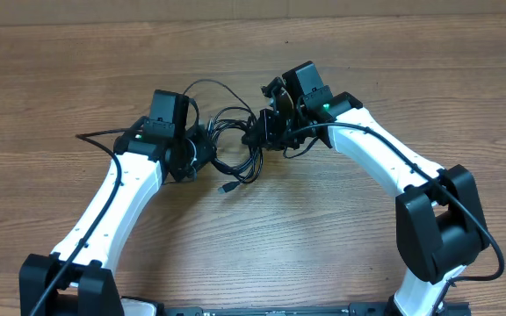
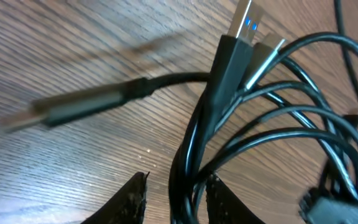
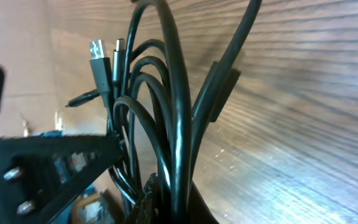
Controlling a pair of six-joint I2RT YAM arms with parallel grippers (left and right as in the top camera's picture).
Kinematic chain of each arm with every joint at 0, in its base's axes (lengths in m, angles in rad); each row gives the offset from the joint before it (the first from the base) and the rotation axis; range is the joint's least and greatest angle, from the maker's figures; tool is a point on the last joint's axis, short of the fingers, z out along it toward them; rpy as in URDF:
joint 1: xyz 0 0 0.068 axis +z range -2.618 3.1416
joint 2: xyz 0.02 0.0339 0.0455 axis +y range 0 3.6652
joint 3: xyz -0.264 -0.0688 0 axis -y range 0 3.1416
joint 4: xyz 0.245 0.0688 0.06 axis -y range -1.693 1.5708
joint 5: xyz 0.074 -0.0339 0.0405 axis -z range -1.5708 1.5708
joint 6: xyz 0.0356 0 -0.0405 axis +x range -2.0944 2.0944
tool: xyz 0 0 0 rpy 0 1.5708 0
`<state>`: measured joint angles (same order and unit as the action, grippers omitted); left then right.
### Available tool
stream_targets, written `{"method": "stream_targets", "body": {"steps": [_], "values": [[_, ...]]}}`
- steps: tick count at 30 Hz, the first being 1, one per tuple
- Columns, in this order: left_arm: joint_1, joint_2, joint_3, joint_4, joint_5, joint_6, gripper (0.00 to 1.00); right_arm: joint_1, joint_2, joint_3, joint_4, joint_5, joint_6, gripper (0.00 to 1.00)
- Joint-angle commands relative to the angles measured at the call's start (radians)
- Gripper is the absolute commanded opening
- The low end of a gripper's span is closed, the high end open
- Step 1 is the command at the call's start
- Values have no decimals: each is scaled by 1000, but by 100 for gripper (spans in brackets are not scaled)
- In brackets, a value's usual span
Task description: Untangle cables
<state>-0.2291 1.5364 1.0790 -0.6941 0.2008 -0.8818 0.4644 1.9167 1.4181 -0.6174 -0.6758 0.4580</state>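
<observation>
Left gripper [image 2: 179, 180] straddles cables [image 2: 225, 81], well inside table [image 1: 262, 254] edges

The left arm [image 1: 117, 193] and right arm [image 1: 385, 154] rise from the lower corners of the overhead frame, bending inward at upper centre; the left end effector [image 1: 202, 151] holds its jaws partly apart, the right end effector [image 1: 257, 133] clamped tight on the cables [image 1: 235, 167]

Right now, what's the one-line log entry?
USB cables: tangled between arms | left jaws: around strands, gap showing | right jaws: shut on them
</observation>
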Motion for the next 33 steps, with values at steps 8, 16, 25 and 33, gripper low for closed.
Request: {"method": "stream_targets", "body": {"steps": [8, 16, 25, 33], "values": [[-42, 74, -12, 11, -81, -2, 5, -1, -52, 31, 3, -93, -22, 4], [-27, 95, 2, 11, -75, 80, 4, -1, -52, 31, 0, -45, -21, 4], [19, 10, 158, -117, 18, 249, 4, -1, -52, 31, -1, 87, -18, 12], [20, -20, 169, -185, 39, 255, 4, -1, -52, 28, -29, 354, -18, 20]]}}
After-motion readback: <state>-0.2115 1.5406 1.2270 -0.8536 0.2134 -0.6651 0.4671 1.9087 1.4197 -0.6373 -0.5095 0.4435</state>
